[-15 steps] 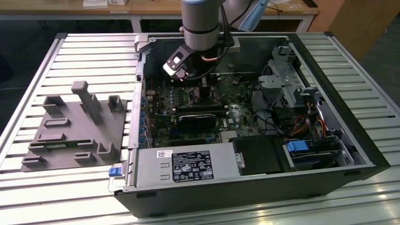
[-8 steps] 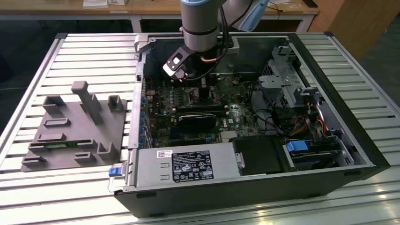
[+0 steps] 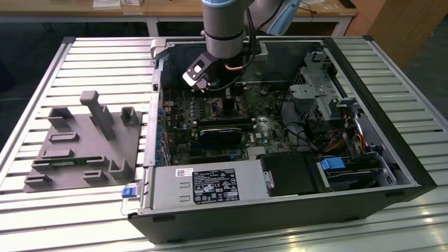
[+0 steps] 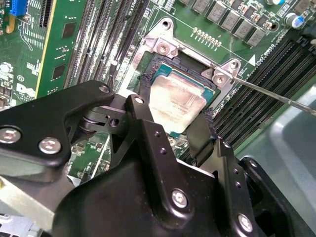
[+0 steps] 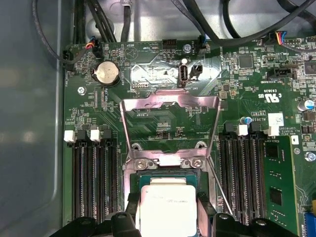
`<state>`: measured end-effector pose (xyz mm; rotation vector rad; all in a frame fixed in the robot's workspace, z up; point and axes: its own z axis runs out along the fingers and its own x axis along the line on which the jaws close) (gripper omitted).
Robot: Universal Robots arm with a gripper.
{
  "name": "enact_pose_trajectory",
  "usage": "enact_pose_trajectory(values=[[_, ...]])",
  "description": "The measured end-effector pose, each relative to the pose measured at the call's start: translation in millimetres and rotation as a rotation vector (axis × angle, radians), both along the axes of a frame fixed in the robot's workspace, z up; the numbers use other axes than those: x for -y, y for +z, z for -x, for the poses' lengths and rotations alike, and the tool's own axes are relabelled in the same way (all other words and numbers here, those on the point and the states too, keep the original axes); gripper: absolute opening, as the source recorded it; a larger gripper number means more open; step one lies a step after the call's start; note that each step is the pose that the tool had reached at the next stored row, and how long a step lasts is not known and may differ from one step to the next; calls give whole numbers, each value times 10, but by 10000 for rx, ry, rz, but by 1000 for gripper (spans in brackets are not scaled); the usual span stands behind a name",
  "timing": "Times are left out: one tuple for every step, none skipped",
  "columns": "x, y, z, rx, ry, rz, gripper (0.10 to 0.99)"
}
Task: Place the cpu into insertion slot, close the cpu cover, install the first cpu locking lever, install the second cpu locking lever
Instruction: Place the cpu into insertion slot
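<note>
Nearest: pale slatted metal worktop (image 3: pixel 84 220), carrying an open black tower computer case (image 3: pixel 280 226) on its side and, at the exterior view's left, a grey moulded parts fixture (image 3: pixel 77 152).

Farther in, down from the grey robot arm (image 3: pixel 224 26) into the case, over the green circuit board (image 5: pixel 237 79): black two-fingered pincer (image 4: pixel 172 114), closed on the small flat square cpu (image 5: pixel 165 207) with the silver-grey metal top. Grips it by two opposite edges and holds it right at the small square dark-centred insertion slot (image 4: pixel 173 63), between banks of long black memory slots (image 5: pixel 91 187). Fully seated or a touch above, cannot tell.

Just to the slot's right in the exterior view: thin silver windowed cpu cover (image 5: pixel 170 101), standing raised, not yet closed. To one side of the slot: thin wire locking lever (image 4: pixel 276 97), swung free, not latched.

By judgement, placing step in hand and nearly done. Leaves cover and both levers to do.
</note>
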<state>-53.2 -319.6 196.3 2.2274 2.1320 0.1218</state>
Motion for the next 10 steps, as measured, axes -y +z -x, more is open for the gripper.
enact_pose_trajectory(values=[[0,-1,0,0,68,0,537],[0,-2,0,0,156,-1,537],[0,-3,0,0,225,-1,537],[0,-4,0,1,254,-1,537],[0,-4,0,0,257,-1,537],[1,-6,0,0,257,-1,537],[2,-8,0,0,257,-1,537],[2,-10,0,0,257,0,537],[3,-12,0,-1,257,0,537],[3,-15,0,0,257,-1,537]])
